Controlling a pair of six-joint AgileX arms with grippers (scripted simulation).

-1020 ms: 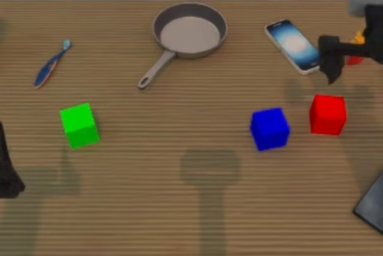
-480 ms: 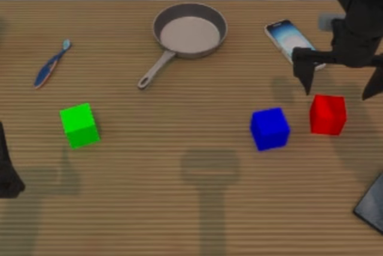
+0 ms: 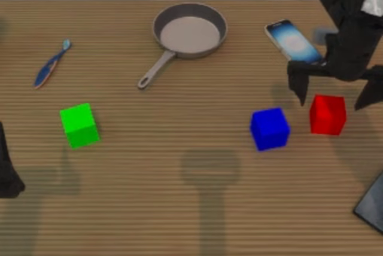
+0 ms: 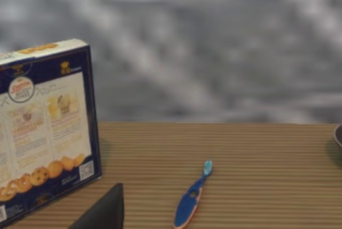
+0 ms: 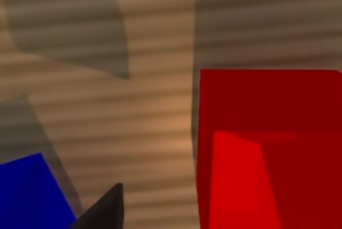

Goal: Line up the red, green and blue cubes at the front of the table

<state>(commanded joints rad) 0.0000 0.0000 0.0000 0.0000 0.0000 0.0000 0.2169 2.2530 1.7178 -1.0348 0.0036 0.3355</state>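
Observation:
The red cube (image 3: 327, 114) sits on the table (image 3: 179, 208) at the right, with the blue cube (image 3: 269, 128) just to its left and the green cube (image 3: 79, 124) far off at the left. My right gripper (image 3: 332, 96) hovers open over the red cube's far edge, one finger on each side. In the right wrist view the red cube (image 5: 267, 149) fills the frame close up, the blue cube (image 5: 29, 194) shows at a corner, and one dark fingertip (image 5: 109, 210) pokes in between them. My left arm (image 3: 8, 172) is parked at the left edge, its fingertip (image 4: 104, 210) showing.
A grey frying pan (image 3: 190, 29) stands at the back centre and a smartphone (image 3: 293, 43) at the back right, beside the right arm. A blue toothbrush (image 3: 51, 64) lies at the back left, near a biscuit box (image 4: 43, 127). A dark flat object (image 3: 372, 203) lies at the front right corner.
My right arm has swung in from the right edge and come forward. Its open fingers now straddle the red cube's far side. The cubes and the left arm have not moved.

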